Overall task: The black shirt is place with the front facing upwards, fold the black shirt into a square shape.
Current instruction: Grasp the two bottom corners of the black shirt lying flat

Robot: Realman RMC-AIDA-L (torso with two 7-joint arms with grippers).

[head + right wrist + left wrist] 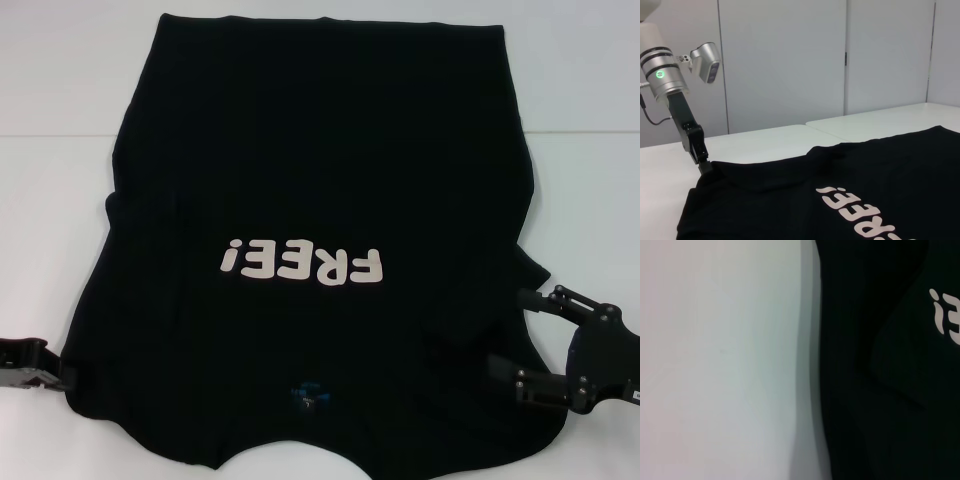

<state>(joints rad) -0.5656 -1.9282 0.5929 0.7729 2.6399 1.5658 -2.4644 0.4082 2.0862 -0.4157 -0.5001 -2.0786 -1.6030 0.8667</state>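
Note:
The black shirt point(300, 150) lies spread front-up on the white table point(50, 220), its cream "FREE!" lettering point(302, 264) upside down to me and the blue neck label point(305, 395) near the front edge. At the shirt's near-left corner, my left gripper point(58, 372) has its tip on the cloth edge; in the right wrist view the left gripper point(705, 167) looks narrow and pinched on that corner. My right gripper point(506, 332) stands open at the shirt's near-right edge, its fingers spread over the cloth. The left wrist view shows only the shirt point(880, 390) and the table.
White table surface point(590, 190) borders the shirt on both sides and behind. Grey wall panels point(790, 60) stand beyond the table. The left arm's silver wrist with a green light point(662, 75) rises above the shirt's corner.

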